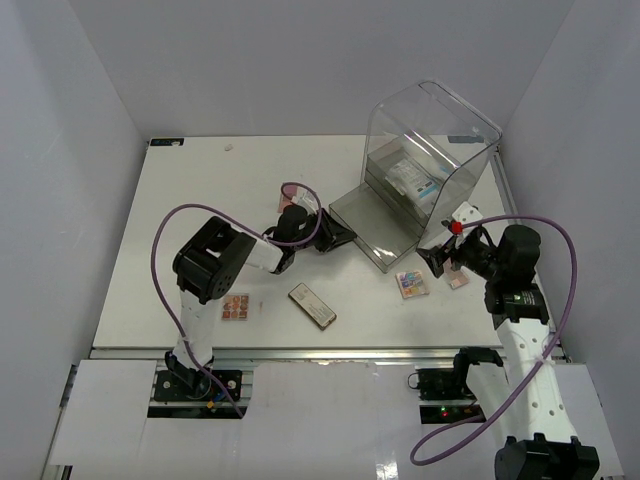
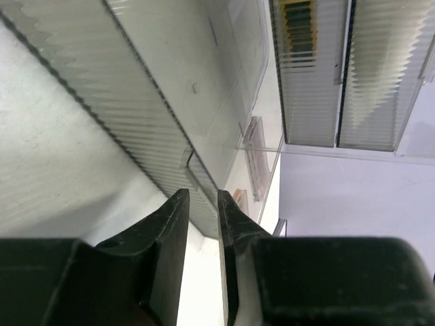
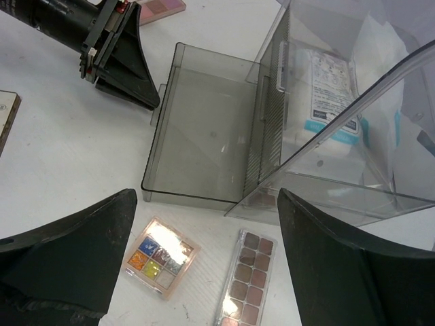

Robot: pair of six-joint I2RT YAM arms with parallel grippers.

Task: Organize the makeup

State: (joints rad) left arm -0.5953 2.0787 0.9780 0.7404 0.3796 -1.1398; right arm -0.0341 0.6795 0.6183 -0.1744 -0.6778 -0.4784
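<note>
The clear box (image 1: 440,130) stands at the back right with its smoky drawer (image 1: 375,225) pulled out and empty. A white packet with blue print (image 1: 412,180) lies inside the box. My left gripper (image 1: 345,235) sits at the drawer's front handle (image 3: 155,115), jaws a narrow gap apart with nothing between them (image 2: 202,198). My right gripper (image 3: 206,204) is wide open and empty above a multicolour palette (image 3: 161,257) and a long brown-toned palette (image 3: 248,278). A long pale compact (image 1: 312,305) and a small pink palette (image 1: 236,307) lie near the front. No lipstick tubes show.
Another pink palette (image 1: 290,203) lies behind the left arm. White walls enclose the table on three sides. The purple cables (image 1: 170,225) loop beside both arms.
</note>
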